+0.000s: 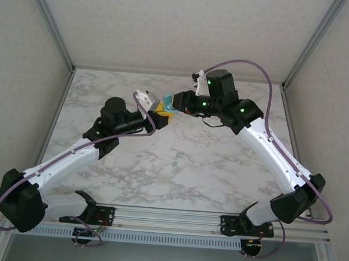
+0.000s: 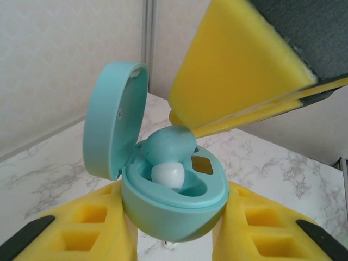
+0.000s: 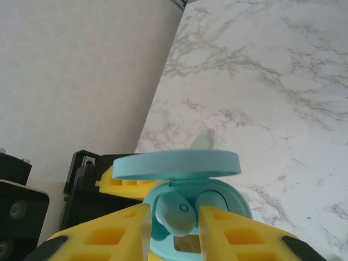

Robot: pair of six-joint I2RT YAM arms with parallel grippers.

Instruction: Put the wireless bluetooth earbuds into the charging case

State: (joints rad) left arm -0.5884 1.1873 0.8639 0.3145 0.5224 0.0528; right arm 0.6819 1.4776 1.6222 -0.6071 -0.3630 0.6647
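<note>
Left gripper (image 2: 173, 191) is clamping the open charging case (image 2: 117, 119) by its base; right gripper (image 3: 174, 211) is part open at one earbud (image 2: 169, 144), likely light and slippery.

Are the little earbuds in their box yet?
About halfway. The left gripper holds the teal case, lid open. The right gripper is part open at one teal earbud in its slot. The slot beside it looks empty, and another small bud lies on the table.
</note>
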